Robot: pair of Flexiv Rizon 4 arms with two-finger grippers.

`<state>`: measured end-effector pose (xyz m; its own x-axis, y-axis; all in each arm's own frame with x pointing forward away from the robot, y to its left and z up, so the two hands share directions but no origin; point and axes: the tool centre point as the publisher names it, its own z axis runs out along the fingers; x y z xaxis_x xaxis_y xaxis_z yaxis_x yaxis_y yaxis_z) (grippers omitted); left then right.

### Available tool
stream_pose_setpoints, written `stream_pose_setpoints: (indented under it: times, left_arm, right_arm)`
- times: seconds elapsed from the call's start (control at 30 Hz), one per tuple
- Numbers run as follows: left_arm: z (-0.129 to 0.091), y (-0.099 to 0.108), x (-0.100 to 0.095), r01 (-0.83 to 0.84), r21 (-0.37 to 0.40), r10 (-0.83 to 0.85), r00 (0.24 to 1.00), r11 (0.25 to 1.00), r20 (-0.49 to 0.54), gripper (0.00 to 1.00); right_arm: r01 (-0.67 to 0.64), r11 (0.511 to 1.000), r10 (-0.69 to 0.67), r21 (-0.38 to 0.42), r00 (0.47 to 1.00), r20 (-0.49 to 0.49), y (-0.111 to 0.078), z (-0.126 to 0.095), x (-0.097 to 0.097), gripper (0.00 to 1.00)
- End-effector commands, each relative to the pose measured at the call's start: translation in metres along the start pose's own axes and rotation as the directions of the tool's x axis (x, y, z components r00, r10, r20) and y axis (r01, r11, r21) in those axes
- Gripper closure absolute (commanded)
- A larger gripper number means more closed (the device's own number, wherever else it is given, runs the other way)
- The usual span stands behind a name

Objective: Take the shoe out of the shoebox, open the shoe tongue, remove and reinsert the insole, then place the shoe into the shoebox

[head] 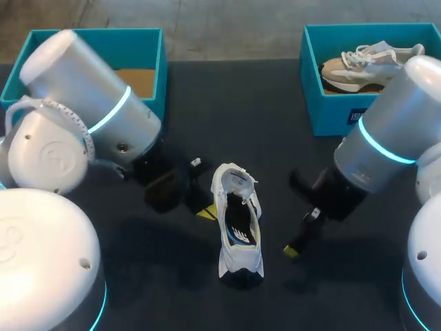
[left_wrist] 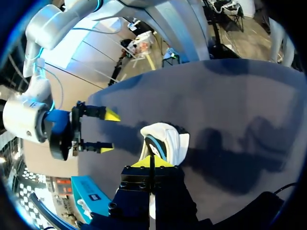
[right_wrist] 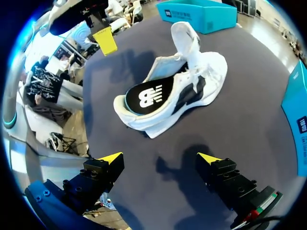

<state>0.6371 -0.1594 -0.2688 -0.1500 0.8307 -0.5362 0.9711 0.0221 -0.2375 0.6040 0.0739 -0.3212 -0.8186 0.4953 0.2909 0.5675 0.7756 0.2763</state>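
1. The white shoe (head: 238, 221) stands on its sole in the middle of the dark worktop (head: 227, 103), outside both boxes, its length running from the far edge toward the near edge.
2. Its tongue (right_wrist: 184, 37) is pulled up and away from the opening, so the dark insole (right_wrist: 146, 96) shows, lying flat inside.
3. The left hand (left_wrist: 151, 162) is held up on the shoe's left, just beside it. Its yellow tips are pressed together with nothing between them.
4. The right hand (right_wrist: 160, 158) is on the shoe's right, a little apart from it. Its fingers are spread wide and hold nothing, with bare worktop between them.
5. A teal shoebox (head: 148, 34) stands at the far left corner, partly behind the left arm.
6. A second teal shoebox (head: 331, 114) stands at the far right corner, with a beige and white shoe (head: 365, 65) lying in it.
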Motion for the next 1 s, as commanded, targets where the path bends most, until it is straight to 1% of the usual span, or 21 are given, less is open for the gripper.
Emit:
stream_pose_setpoints:
  times: [0.03, 0.23, 0.33, 0.8, 0.93, 1.0]
  left_arm:
    - [0.003, 0.002, -0.007, -0.004, -0.01, 0.002, 0.975, 1.0, -0.222, 1.0]
    - [0.012, 0.006, -0.008, -0.021, -0.028, 0.011, 0.95, 0.999, -0.312, 1.0]
    - [0.015, 0.008, -0.01, -0.031, -0.031, 0.019, 0.941, 0.999, -0.337, 1.0]
    - [0.015, 0.008, -0.01, -0.031, -0.031, 0.019, 0.941, 0.999, -0.337, 1.0]
    - [0.026, 0.011, -0.014, -0.089, -0.031, 0.071, 0.926, 0.996, -0.37, 1.0]
    - [0.031, 0.014, -0.014, -0.102, -0.01, 0.09, 0.919, 0.995, -0.384, 1.0]
  right_arm:
    - [0.005, 1.0, -0.005, -0.017, 1.0, -0.007, -0.023, -0.036, -0.006, 0.0]
    - [-0.008, 1.0, 0.008, -0.001, 1.0, 0.007, -0.046, -0.055, -0.016, 0.0]
    - [-0.008, 1.0, 0.008, -0.002, 1.0, 0.018, -0.054, -0.062, -0.018, 0.0]
    - [-0.008, 1.0, 0.008, -0.002, 1.0, 0.018, -0.054, -0.062, -0.018, 0.0]
    - [-0.008, 1.0, 0.008, -0.002, 1.0, 0.018, -0.054, -0.062, -0.018, 0.0]
    - [-0.008, 1.0, 0.008, -0.002, 1.0, 0.018, -0.054, -0.062, -0.018, 0.0]
